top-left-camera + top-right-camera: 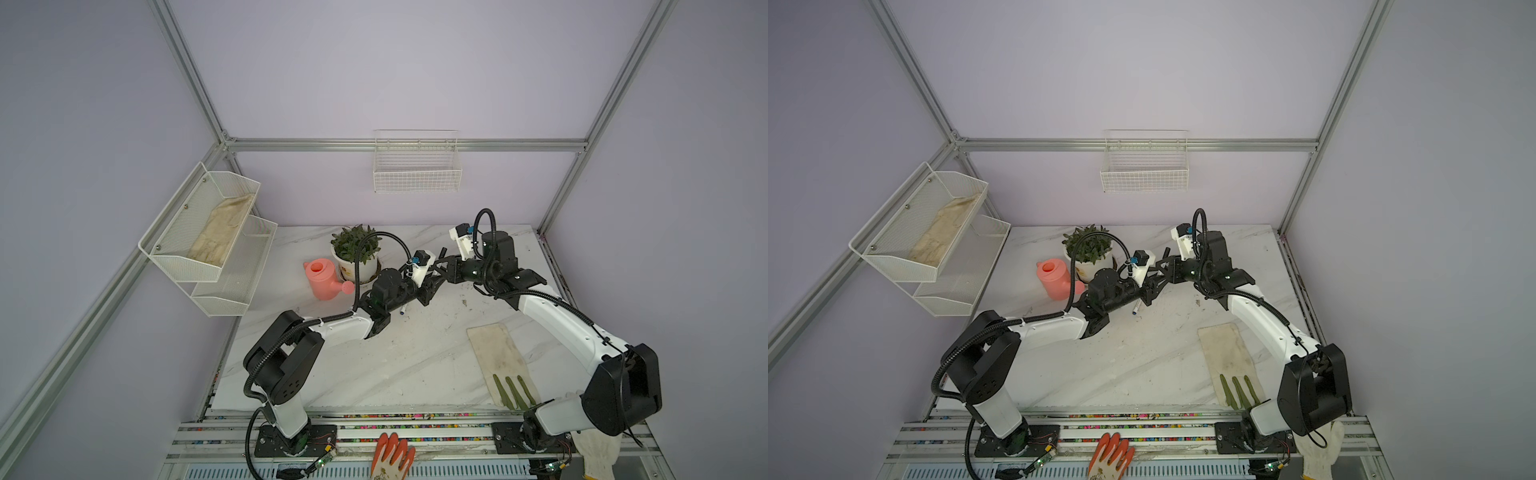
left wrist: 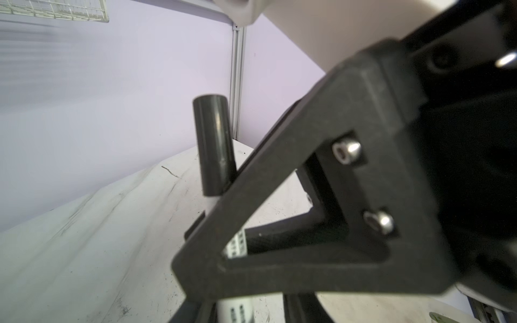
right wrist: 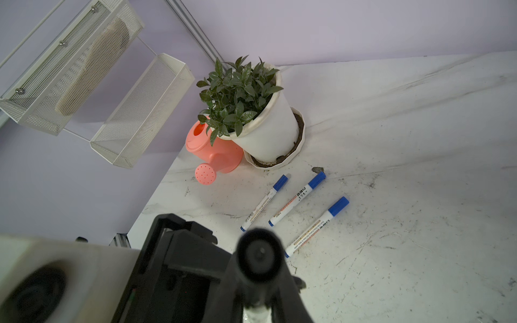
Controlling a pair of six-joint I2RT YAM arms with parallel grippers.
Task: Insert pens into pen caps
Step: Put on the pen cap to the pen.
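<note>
Capping looks nearly finished. Three blue pens (image 3: 297, 199), each wearing its blue cap, lie side by side on the table (image 1: 395, 365) toward its back edge, just in front of the potted plant (image 3: 268, 131). The black pen (image 2: 237, 246) is held in the air near them, its white barrel clamped in the right claw (image 3: 257, 296). The black cap (image 2: 214, 145) sits on its end, seemingly seated. The left claw (image 1: 431, 286) meets it from the opposite side; its fingers are still parted and closing. The next move, as I judge it, calls for the left claw to close on the pen's barrel. The right claw would then let go of the barrel and close again higher up, at the cap. The pink watering can (image 3: 215, 151) stands just beside the pot, on the side of the table's left edge, and crowds that spot. A soiled glove (image 1: 498, 361) lies well apart near the right edge, out of the way.
</note>
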